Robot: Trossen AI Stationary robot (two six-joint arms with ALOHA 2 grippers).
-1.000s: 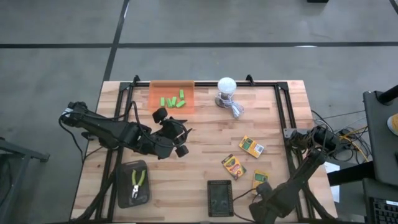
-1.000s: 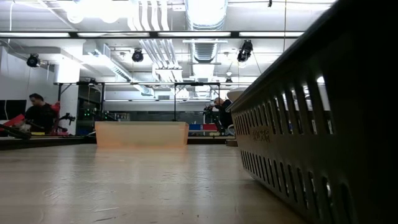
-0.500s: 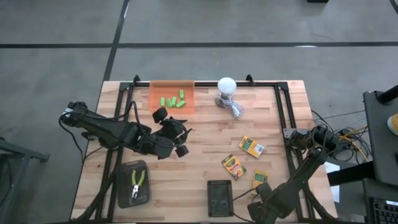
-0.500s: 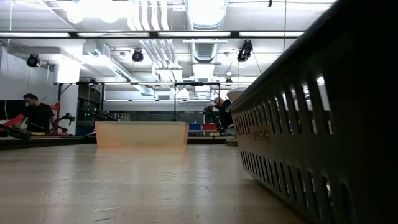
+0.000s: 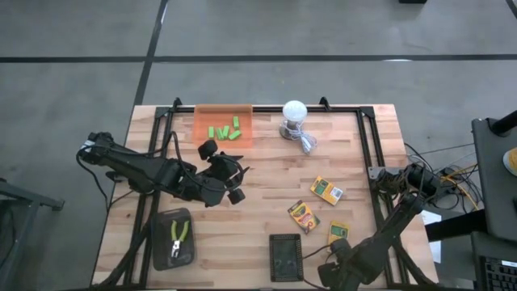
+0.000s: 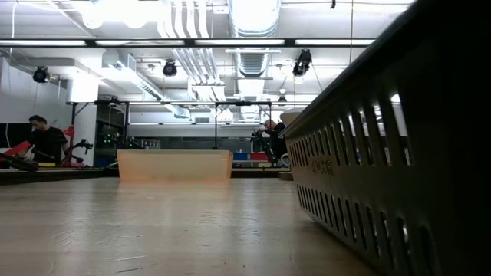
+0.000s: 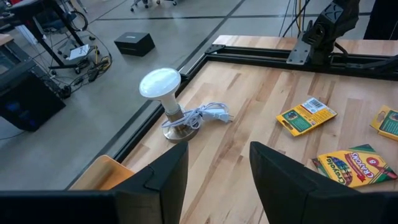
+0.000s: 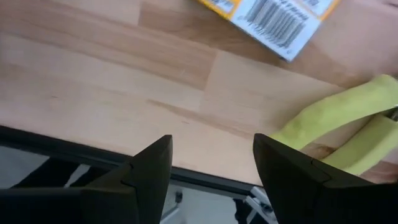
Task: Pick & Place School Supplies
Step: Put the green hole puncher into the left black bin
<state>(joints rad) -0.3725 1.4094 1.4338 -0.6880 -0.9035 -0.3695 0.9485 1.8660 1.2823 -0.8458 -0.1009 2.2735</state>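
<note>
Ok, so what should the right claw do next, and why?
Probably slide the right gripper sideways over the yellow-green handles, then close. Its fingers stand open over bare wood, and the handles lie just beside one finger, nearer than the crayon box. The left gripper waits mid-table.

You're overhead on the table (image 5: 266, 174); low view skims its top (left wrist shares the lamp (image 7: 163, 93)).
</note>
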